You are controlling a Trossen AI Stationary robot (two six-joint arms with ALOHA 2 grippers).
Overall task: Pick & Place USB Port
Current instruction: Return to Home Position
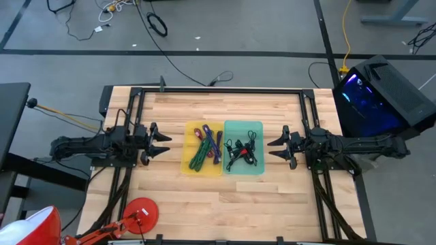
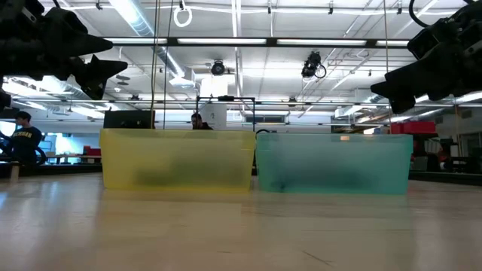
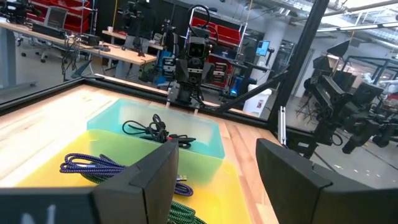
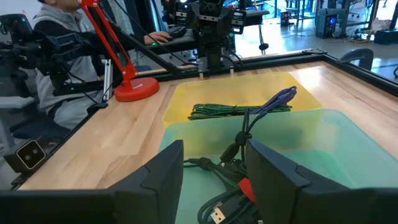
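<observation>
Black cable [image 1: 237,155] lies in the green bin [image 1: 243,124].
Left gripper [image 1: 162,143] and right gripper [image 1: 276,148] hang open and empty, flanking the bins; yellow bin [image 1: 186,153] sits just beside the green one.

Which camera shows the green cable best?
The right wrist view: the green cable lies bundled in the yellow bin, its braid plain to see. The high view shows it whole from above, beside a purple cable. The left wrist view catches only part. The low view hides it behind the bin's cloudy wall.
</observation>
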